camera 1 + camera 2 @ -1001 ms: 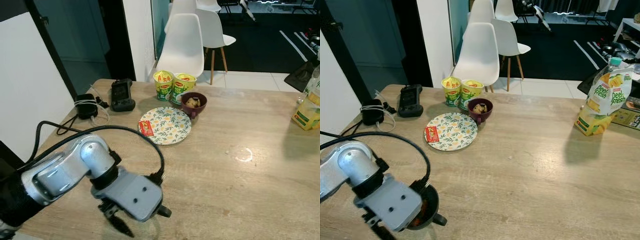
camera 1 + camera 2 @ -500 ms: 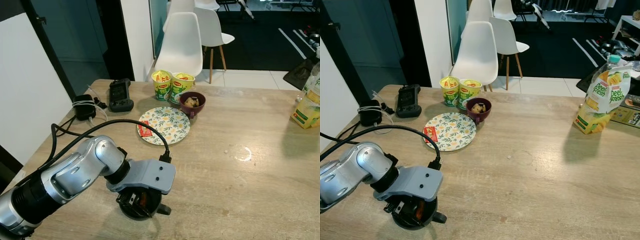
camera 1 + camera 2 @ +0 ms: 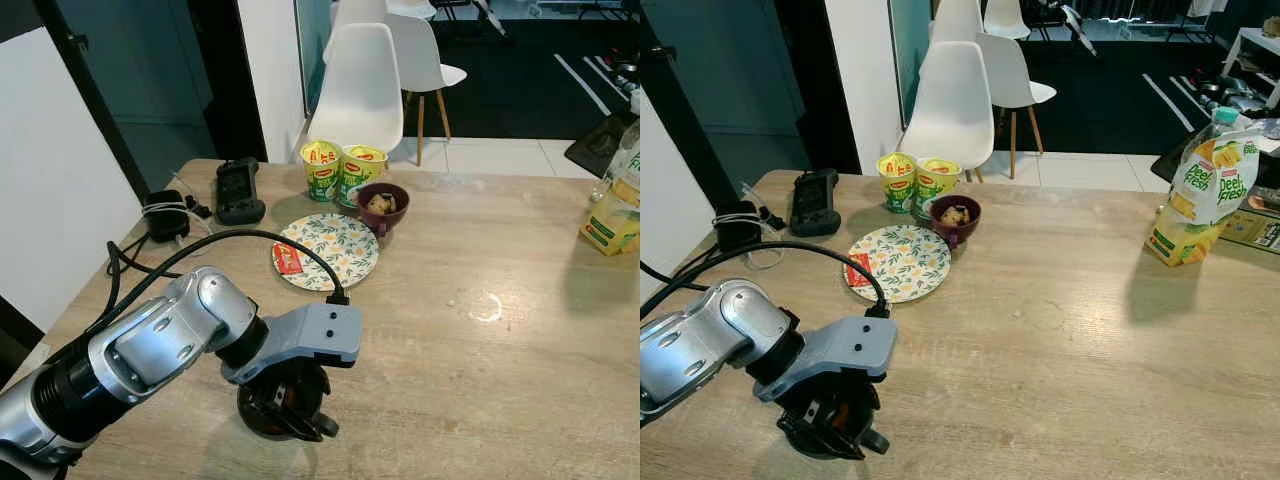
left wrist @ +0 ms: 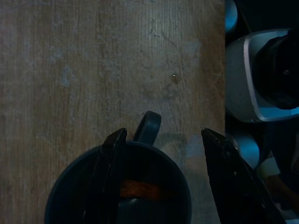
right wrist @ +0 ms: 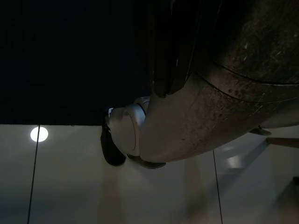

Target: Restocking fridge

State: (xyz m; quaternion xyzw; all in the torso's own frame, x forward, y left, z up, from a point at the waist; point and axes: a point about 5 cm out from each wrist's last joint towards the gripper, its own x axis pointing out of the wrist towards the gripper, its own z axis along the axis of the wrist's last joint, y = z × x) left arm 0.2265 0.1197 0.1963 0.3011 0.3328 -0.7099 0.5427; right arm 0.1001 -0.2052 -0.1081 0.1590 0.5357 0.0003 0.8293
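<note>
One mug (image 4: 119,186): near table (image 3: 520,380) edge, something orange inside.
Left gripper (image 4: 161,179): fingers apart, one inside rim, one outside.
Risk: you could tip it, spilling contents.

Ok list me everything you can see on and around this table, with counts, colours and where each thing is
Mug: 1, dark, near edge of the table, under the left claw, something orange inside.
Plate: 1, floral, left-centre of the table.
Red packet: 1, on the plate's left edge.
Noodle cups: 2, yellow-green, far edge, side by side.
Bowl: 1, maroon, food inside, beside the cups.
Juice bottle: 1, yellow, far right.
Black device: 1, far left.
Black charger with cables: 1, left edge.
Table: 1, light wood.
Chairs: at least 2, white, behind the table.
Left claw: over the mug, fingers open, one inside the mug, one outside.
</note>
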